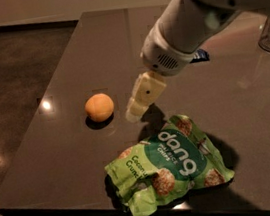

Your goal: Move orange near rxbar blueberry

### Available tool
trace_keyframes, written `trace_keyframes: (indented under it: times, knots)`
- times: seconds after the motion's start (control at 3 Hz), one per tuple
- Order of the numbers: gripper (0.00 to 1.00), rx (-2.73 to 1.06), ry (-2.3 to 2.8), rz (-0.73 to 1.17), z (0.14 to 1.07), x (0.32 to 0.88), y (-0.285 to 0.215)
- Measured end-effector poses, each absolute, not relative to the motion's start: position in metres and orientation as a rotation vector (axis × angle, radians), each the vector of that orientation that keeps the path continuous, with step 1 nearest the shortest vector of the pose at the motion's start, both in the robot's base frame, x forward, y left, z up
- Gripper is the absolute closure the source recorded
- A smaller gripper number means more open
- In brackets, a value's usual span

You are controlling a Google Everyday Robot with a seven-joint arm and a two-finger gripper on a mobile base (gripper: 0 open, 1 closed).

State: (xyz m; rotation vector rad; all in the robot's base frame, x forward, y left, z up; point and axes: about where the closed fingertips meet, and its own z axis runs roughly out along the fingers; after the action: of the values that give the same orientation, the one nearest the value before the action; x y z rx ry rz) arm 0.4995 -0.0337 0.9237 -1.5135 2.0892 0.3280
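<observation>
- Small round matte orange fruit [99, 107] sits left of centre on the dark glossy table [63, 65]; it shows no long axis.
- Flat dark-blue rxbar wrapper [199, 56] lies farther back, mostly hidden behind the white arm [188, 26]; its direction is unreadable.
- Cream two-finger gripper [133, 112] hangs just right of the orange, slanting down-left; whether it is clenched or released cannot be told.

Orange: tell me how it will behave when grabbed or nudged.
The orange is round and sits free on the smooth, glossy table, so a nudge would probably send it rolling. Its matte skin likely gives decent grip, and it looks firm rather than squashy. The gripper hangs close beside it, apart, so an off-centre contact may push it away.
</observation>
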Motion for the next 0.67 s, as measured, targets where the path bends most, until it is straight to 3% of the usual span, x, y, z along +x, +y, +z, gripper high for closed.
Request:
trace_keyframes:
  times: [0.67]
  knots:
    - [0.0,-1.607,2.088,0.412,0.874,0.51,0.03]
